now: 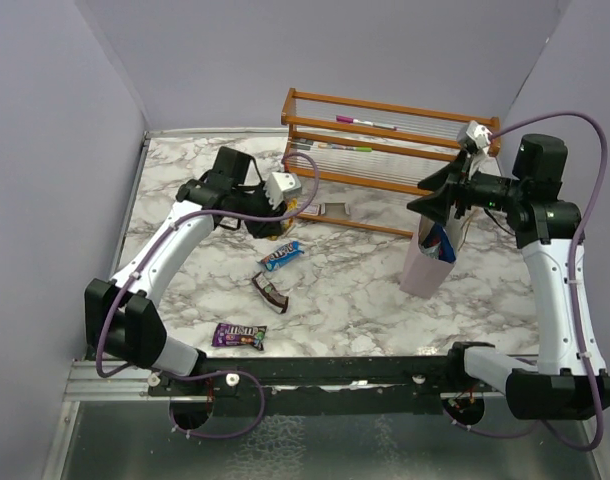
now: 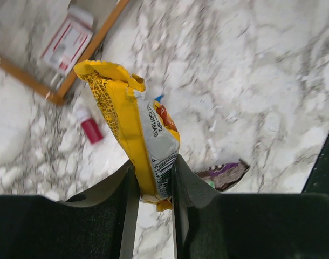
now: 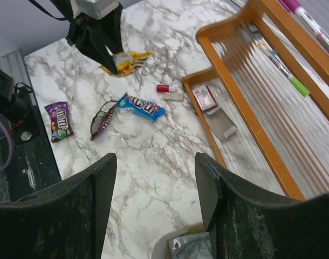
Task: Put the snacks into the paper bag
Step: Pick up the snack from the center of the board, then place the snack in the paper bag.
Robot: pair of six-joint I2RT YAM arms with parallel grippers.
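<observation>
My left gripper (image 2: 153,181) is shut on the lower end of a yellow snack packet (image 2: 135,121), held off the marble; the top view shows this gripper (image 1: 288,203) near the rack. My right gripper (image 3: 156,183) stands open with nothing between its fingers, just above the pale paper bag (image 1: 427,265), whose rim (image 3: 172,249) shows a packet inside. On the table lie a blue-white bar (image 1: 281,256), a dark brown wrapper (image 1: 270,291) and a purple packet (image 1: 238,335).
A wooden rack with clear shelves (image 1: 385,150) stands at the back, with pens on it. A tiny red piece (image 2: 90,128) and a white card (image 2: 67,43) lie by the rack's foot. The black rail (image 1: 335,375) runs along the near edge.
</observation>
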